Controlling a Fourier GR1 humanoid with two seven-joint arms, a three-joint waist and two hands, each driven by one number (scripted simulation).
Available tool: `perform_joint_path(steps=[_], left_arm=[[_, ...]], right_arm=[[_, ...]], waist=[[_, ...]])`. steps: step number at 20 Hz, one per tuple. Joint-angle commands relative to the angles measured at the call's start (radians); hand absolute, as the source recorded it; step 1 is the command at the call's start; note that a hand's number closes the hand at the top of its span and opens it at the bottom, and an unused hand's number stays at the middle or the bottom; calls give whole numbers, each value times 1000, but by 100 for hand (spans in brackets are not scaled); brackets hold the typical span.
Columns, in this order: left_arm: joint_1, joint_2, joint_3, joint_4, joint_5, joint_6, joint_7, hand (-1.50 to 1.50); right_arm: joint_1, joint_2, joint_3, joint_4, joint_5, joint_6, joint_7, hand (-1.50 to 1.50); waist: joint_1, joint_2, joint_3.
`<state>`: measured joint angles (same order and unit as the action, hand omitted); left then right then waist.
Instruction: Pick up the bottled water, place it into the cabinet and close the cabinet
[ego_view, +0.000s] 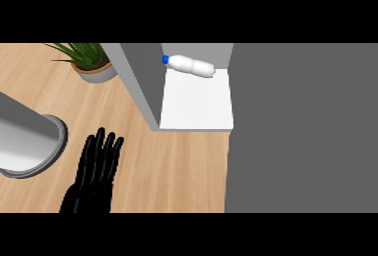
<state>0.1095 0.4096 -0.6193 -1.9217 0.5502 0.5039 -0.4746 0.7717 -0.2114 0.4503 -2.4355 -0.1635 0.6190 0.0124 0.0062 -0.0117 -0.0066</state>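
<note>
My left hand (94, 172) is held, fingers spread, in the air; the bottled water (190, 66), lying inside the cabinet (196, 107), looks light, smooth, rollable, best taken around its middle.

The bottled water (190, 66) is laid on its side at the back of the cabinet (196, 102). A potted plant (88, 61) is parked left of the cabinet, with the left hand (94, 172) set nearer, between a metal cylinder (28, 145) and the cabinet.

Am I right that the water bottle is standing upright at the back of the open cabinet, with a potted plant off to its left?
Not quite: the head view shows the water bottle lying on its side, not upright, at the back of the open cabinet. The potted plant is indeed to its left.
</note>
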Motion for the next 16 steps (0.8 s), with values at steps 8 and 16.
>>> perform_joint_path(steps=[8,16], left_arm=[[110,82,82,-68,53,-76,-35,-150],[196,135,129,-83,97,-159,-70,-150]], right_arm=[[-230,111,350,-156,366,-113,274,150],[-473,206,385,-53,388,-191,407,150]], waist=[[16,0,-3],[36,-2,-6]])
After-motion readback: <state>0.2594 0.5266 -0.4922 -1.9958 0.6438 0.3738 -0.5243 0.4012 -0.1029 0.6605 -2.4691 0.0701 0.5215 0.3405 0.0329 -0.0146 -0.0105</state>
